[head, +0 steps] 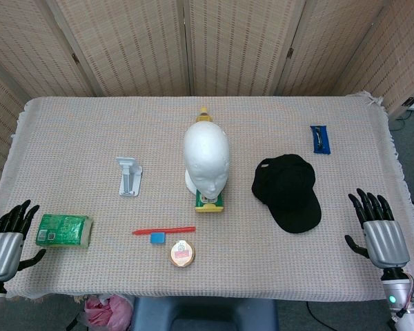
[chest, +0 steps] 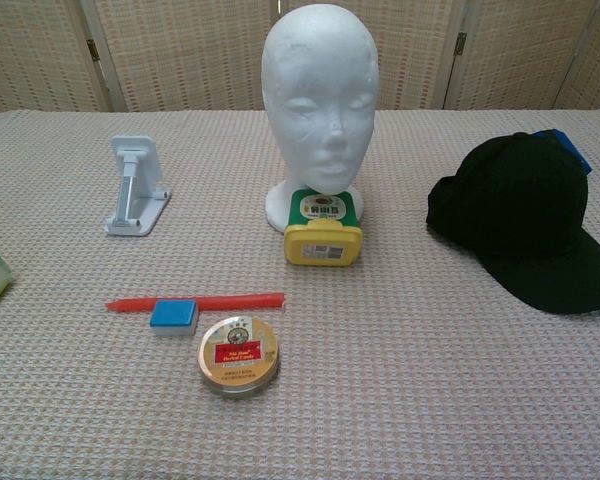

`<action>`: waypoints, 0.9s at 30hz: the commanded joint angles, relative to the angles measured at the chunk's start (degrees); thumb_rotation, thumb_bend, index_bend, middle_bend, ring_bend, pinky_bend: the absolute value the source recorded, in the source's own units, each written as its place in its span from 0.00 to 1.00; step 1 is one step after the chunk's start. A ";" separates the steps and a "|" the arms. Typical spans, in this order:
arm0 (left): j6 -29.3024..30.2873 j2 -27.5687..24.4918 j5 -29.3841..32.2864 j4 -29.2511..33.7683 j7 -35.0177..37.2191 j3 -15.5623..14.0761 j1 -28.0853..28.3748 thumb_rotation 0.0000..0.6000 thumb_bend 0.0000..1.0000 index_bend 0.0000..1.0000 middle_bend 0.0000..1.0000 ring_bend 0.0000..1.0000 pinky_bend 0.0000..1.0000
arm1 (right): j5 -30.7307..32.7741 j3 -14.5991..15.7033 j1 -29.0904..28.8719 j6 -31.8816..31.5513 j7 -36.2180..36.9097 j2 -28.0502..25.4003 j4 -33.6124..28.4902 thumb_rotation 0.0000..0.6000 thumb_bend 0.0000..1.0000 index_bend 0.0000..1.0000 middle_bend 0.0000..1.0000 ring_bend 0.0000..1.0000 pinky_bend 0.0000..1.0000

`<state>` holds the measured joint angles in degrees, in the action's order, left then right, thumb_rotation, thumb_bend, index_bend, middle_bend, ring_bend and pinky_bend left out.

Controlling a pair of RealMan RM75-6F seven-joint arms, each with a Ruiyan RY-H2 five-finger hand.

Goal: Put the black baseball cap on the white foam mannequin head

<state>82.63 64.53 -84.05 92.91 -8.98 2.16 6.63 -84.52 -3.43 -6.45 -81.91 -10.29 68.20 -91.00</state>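
Nearest the camera, at the table's front edge, the right hand (head: 378, 231) and left hand (head: 7, 240) hover at opposite corners, palms down, fingers spread apart and holding nothing.

The woven tablecloth (head: 69, 131) covers the whole table. The black baseball cap (head: 288, 192) lies flat on the robot's right side, brim toward the front, well apart from the right hand. The white foam mannequin head (head: 206, 157) stands upright at the centre, face to the front, bare. A yellow-and-green box (chest: 323, 229) sits touching its base in front.

Smaller things: a green packet (head: 65, 230) near the left hand, a white stand (head: 128, 176), a blue item (head: 321, 138) behind the cap, a round tin (chest: 238, 353), a red stick (chest: 195, 300) and a small blue block (chest: 174, 314).

Risks, as a judgement: the foam head looks light, so pressing the cap on from one side could tip it or push it over the box. A soft cap gripped by the crown may collapse and land crooked.

Hard to make out: the chest view shows neither hand and cuts off the cap's brim; a yellow-tipped object behind the head is mostly hidden.
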 commanded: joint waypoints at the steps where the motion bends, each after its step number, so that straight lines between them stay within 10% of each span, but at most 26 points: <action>1: 0.14 0.04 -0.08 0.06 -0.24 -0.04 -0.05 1.00 0.22 0.05 0.00 0.00 0.15 | 0.06 0.07 -0.15 0.36 0.08 -0.04 0.03 1.00 0.19 0.00 0.00 0.00 0.00; 12: -0.41 -0.13 -0.62 0.27 0.12 -0.42 0.23 1.00 0.22 0.05 0.00 0.00 0.15 | -1.50 0.48 -0.01 -0.89 1.46 3.02 3.24 1.00 0.21 0.00 0.00 0.00 0.00; 27: 1.68 -2.32 -0.02 1.24 2.97 -0.59 -1.65 1.00 0.22 0.05 0.00 0.00 0.15 | -12.25 3.26 -0.97 -9.48 14.64 21.31 38.17 1.00 0.20 0.11 0.18 0.06 0.17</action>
<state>84.31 62.29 -84.13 94.17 -6.10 1.51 4.98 -94.86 -1.00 -6.55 -90.69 -0.65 85.06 -59.52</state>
